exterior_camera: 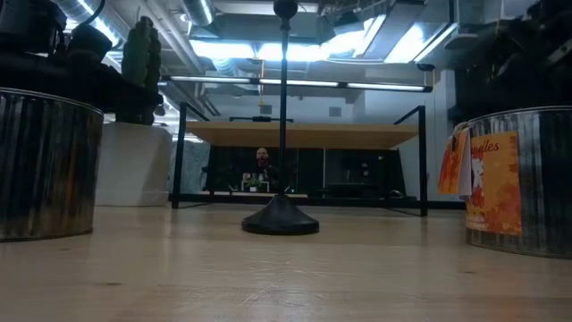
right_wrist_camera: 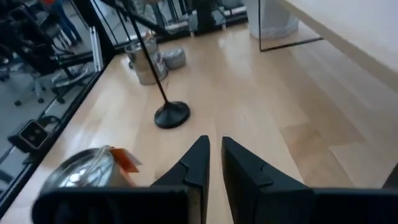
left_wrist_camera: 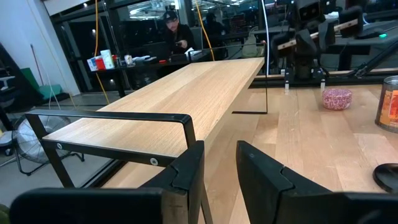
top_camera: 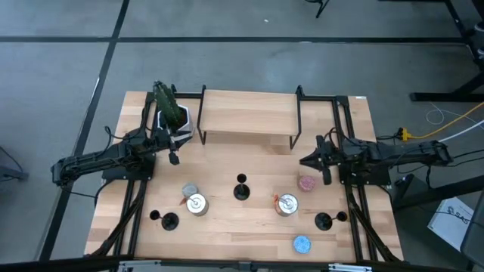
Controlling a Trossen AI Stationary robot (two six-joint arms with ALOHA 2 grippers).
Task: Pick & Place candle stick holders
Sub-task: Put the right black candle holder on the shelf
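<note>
Three black candle stick holders stand upright on their round bases on the wooden table: one in the middle (top_camera: 240, 189) (exterior_camera: 281, 219) (right_wrist_camera: 172, 115), one near the front left (top_camera: 168, 221), one near the front right (top_camera: 325, 221). My left gripper (top_camera: 178, 147) (left_wrist_camera: 221, 158) hovers at the shelf's left end, fingers a little apart, nothing between them. My right gripper (top_camera: 314, 162) (right_wrist_camera: 215, 144) hangs at the shelf's right end, tilted down toward the middle holder, with only a slit between its fingers and nothing in it.
A low wooden shelf (top_camera: 248, 113) on black legs spans the far middle. Two silver tins (top_camera: 197, 204) (top_camera: 286, 204) flank the middle holder. Small pink (top_camera: 306, 183), blue (top_camera: 301, 243) and grey (top_camera: 189, 189) pieces lie about. A cactus pot (top_camera: 170, 109) stands far left.
</note>
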